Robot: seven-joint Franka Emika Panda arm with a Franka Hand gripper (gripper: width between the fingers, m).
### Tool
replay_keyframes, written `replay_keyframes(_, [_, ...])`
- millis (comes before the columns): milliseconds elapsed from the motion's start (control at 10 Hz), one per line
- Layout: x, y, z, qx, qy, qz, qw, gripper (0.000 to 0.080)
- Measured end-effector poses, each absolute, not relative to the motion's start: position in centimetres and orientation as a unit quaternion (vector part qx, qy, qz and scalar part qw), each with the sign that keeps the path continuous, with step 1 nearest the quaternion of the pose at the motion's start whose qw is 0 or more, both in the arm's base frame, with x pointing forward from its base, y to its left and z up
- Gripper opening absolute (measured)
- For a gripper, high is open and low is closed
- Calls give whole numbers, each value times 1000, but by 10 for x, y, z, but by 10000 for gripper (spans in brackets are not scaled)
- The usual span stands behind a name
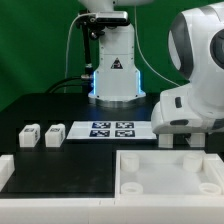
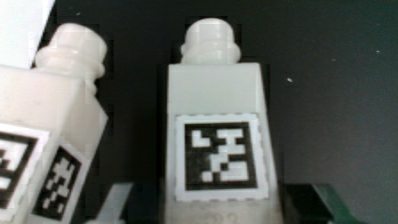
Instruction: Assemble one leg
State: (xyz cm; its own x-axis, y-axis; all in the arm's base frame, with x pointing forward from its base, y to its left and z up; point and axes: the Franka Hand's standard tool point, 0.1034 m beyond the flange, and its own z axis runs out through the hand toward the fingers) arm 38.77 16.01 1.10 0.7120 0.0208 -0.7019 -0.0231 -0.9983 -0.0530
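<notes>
4 legs (image 2: pixel 217 130) lie on the black table (image 1: pixel 50 108).

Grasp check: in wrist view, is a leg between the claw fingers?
Yes, the tagged leg has its end between the dark fingers of the claw.

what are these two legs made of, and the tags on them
The centre leg looks like hard white plastic, smooth, with a faint sheen on its rounded tip. The neighbouring leg looks the same. Their tags are probably flat matte printed stickers.
</notes>
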Motion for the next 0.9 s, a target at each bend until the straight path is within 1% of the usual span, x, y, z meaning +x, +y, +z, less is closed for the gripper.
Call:
replay_keyframes(400, [388, 160, 11, -925, 1, 379, 29, 290])
replay_keyframes(500, [392, 156, 16, -924, -16, 380, 33, 290])
replay_keyframes(700, [432, 137, 60, -933, -56, 350, 57, 291])
replay_keyframes(800, [450, 126, 80, -935, -68, 341, 68, 291])
replay_keyframes(900, [470, 118, 99, -943, -73, 316, 75, 291])
